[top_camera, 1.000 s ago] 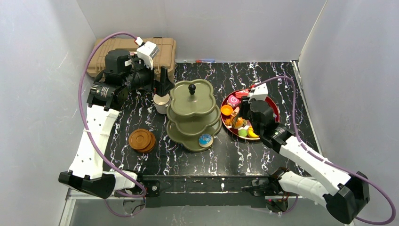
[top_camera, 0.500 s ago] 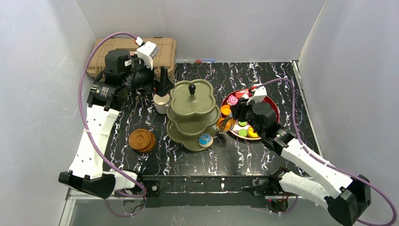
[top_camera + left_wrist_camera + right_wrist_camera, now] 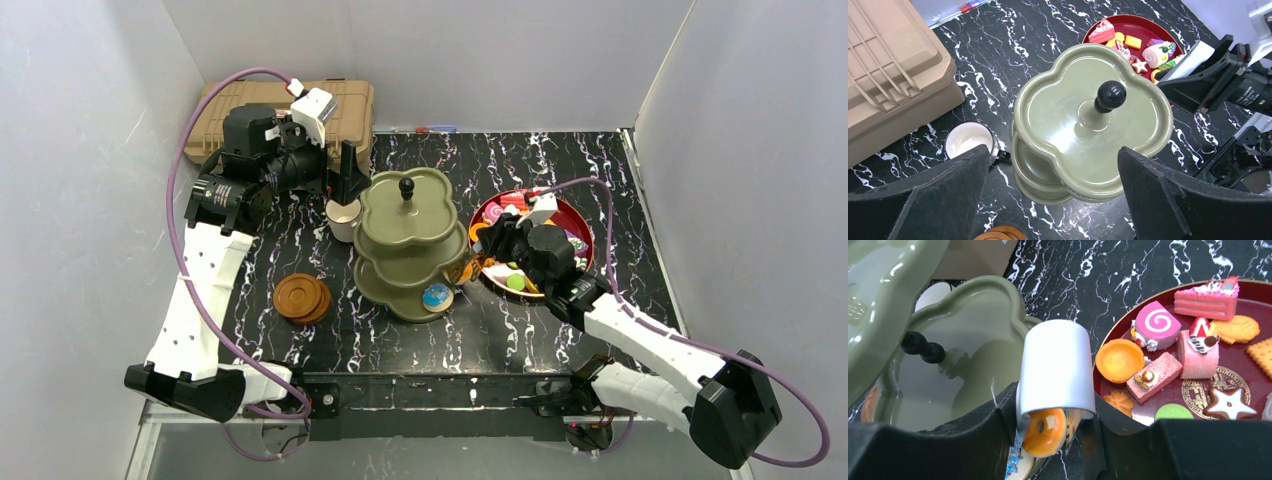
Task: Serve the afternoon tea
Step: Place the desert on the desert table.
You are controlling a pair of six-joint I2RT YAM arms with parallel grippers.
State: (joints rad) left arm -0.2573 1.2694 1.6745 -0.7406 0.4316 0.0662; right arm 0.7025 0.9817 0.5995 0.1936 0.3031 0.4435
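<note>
The olive-green three-tier stand with its black knob stands mid-table; it also shows in the left wrist view. My right gripper is at the stand's right side, shut on tongs with a white curved handle end that hold an orange doughnut, beside the lower tiers. A blue-and-white cookie lies on the bottom tier. My left gripper hovers open and empty above the white mug. The wooden saucers are stacked at front left. The mug stands by the stand's back left.
A dark-red plate right of the stand holds several toy pastries. A tan toolbox sits at the back left corner, behind the left arm. White walls close in the table on three sides.
My right gripper has moved left from the red plate to the stand's right side, carrying the orange doughnut. The left arm has not moved.
</note>
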